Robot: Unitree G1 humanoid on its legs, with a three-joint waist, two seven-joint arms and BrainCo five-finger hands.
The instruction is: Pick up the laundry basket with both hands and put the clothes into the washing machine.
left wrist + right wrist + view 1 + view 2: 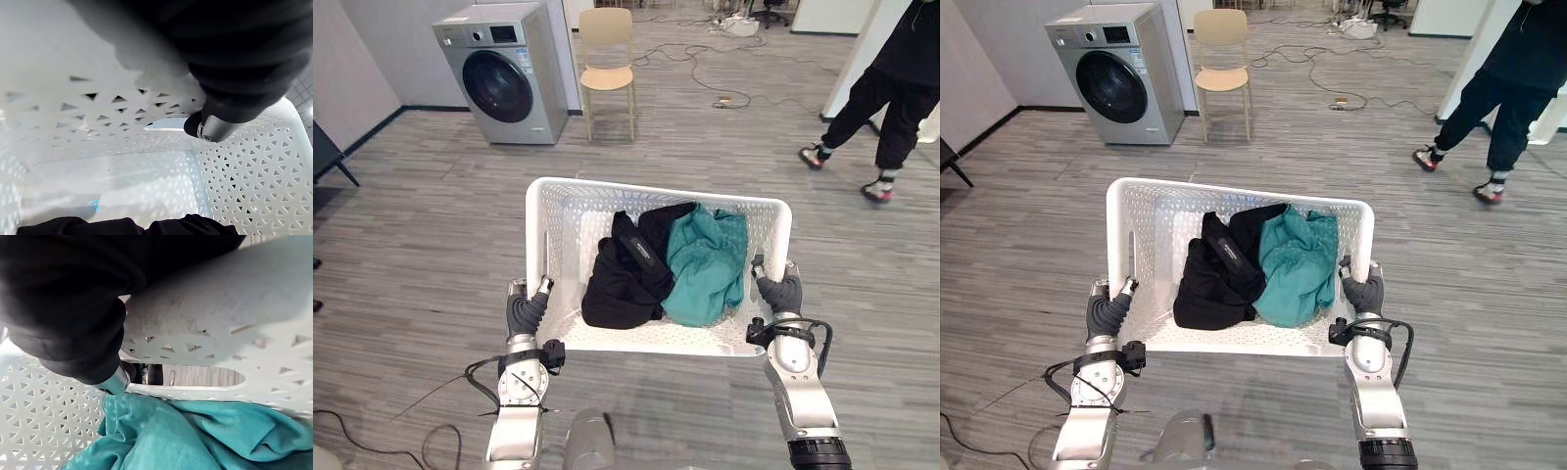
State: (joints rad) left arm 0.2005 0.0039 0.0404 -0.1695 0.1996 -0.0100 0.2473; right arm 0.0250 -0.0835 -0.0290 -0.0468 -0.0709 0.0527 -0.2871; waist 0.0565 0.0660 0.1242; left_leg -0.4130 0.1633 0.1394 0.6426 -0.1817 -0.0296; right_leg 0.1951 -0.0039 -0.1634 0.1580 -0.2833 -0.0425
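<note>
L hand (pixel 527 311), R hand (pixel 785 292) grip 1 basket (pixel 656 193) | clothes (pixel 705 264) x2: black, teal

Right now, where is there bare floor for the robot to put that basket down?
The widest bare floor lies ahead of the laundry basket, bordered by the washing machine and chair beyond. The floor to the robot's left is mostly bare too. It's busier past the chair, where cables trail, and far right, near a person.

No wording is legible: a dark label (pixel 641 253) on the black garment (pixel 615 292) in the laundry basket (pixel 656 193) carries print too small to read, as does the washing machine (pixel 504 78) control panel (pixel 484 35).
</note>
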